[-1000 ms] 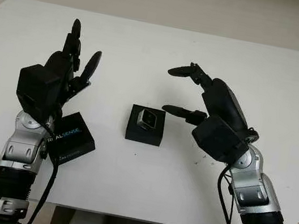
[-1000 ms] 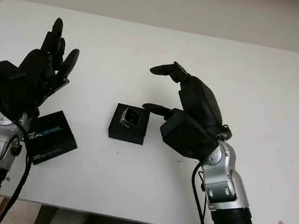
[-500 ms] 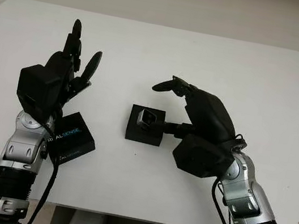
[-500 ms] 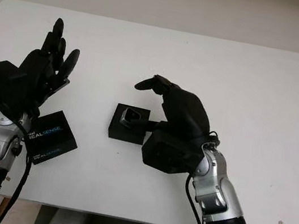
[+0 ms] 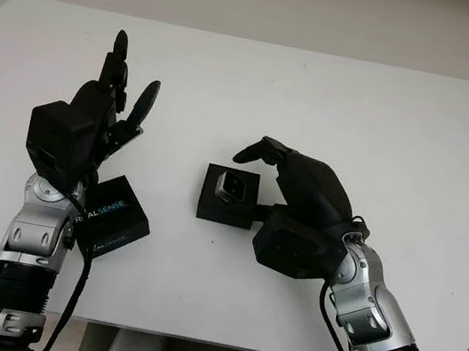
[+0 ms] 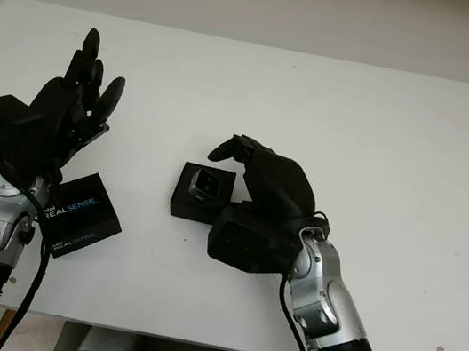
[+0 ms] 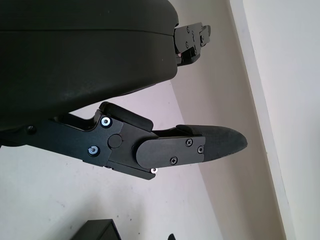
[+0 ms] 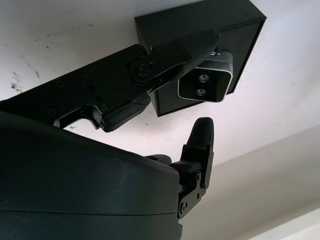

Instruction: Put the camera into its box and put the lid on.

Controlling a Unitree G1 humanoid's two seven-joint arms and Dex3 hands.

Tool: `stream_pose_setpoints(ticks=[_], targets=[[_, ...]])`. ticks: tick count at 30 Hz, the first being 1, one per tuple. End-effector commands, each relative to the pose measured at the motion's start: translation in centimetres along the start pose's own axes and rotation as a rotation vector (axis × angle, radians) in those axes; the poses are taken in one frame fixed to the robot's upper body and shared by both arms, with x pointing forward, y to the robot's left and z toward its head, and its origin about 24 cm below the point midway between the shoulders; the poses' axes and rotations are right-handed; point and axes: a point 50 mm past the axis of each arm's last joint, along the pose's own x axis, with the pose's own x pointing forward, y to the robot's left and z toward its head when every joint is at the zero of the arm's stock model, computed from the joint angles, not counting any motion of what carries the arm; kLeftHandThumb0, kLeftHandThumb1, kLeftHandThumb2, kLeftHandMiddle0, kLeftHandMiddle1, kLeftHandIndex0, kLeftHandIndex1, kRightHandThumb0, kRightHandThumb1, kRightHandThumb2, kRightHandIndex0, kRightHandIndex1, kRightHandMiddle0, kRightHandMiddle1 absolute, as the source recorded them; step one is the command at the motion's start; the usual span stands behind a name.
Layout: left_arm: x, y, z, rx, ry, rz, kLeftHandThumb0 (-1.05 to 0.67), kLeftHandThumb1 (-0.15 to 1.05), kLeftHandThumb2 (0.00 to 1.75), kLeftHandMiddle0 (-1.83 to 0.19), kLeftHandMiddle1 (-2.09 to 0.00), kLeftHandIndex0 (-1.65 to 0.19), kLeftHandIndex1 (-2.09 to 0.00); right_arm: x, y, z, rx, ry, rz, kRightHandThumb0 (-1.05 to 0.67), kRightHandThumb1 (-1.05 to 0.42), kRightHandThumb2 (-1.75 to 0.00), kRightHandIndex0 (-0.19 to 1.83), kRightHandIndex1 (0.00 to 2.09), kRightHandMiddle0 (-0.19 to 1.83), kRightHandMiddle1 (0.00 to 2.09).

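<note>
Camera (image 5: 233, 187) sits in the black box (image 5: 226, 207) in the middle of the white worktop (image 5: 321, 91). It looks a bit tipped up, so it may not be pushed all the way down yet. Its black front with two little round eyes faces up and out.

The right hand (image 5: 263, 178) is just to the right of the box, right beside the camera. One finger (image 8: 185, 47) reaches across the top of the box next to the camera, and another finger (image 8: 202, 137) hangs on the other side of it. I cannot tell if the fingers touch the camera or are only very close. So I cannot say if this hand is holding it.

The left hand (image 5: 111, 105) is up in the air on the left side, open and holding nothing. Just near it, on the worktop, lies the lid (image 5: 110, 218). It is flat and black with white and blue letters on top.

The camera looks small, hard and light. Its silver shell may be smooth and slippery, and the glass eyes could get scratched. So I think it is best to hold it by its two short ends, not on the front.

The lid looks stiff and light too. Its flat top gives nothing to pinch, so taking it by two side edges should work best. It still has to go on the box.
</note>
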Motion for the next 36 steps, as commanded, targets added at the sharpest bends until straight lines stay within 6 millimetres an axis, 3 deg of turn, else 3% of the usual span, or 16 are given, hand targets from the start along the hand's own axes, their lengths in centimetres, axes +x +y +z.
stream_pose_setpoints(ticks=[1,21,36], targets=[[-0.30,-0.05,0.11,0.001,-0.004,0.002,-0.75,1.05,0.47,0.19,0.00,0.19,0.00,0.35,-0.12,0.31,-0.006,-0.015,-0.013,-0.73,-0.89,-0.06,0.28,0.06,0.26,0.99],[-0.53,-0.19,0.21,-0.002,-0.001,0.005,-0.73,1.05,0.47,0.19,0.00,0.19,0.00,0.85,0.09,0.36,0.031,-0.027,-0.024,-0.64,-0.91,-0.05,0.31,0.07,0.29,1.13],[-0.58,-0.25,0.17,0.000,0.003,0.005,-0.75,1.05,0.47,0.19,0.00,0.19,0.00,0.78,0.69,0.64,-0.055,-0.076,-0.027,-0.64,-0.92,-0.05,0.34,0.07,0.32,1.15]])
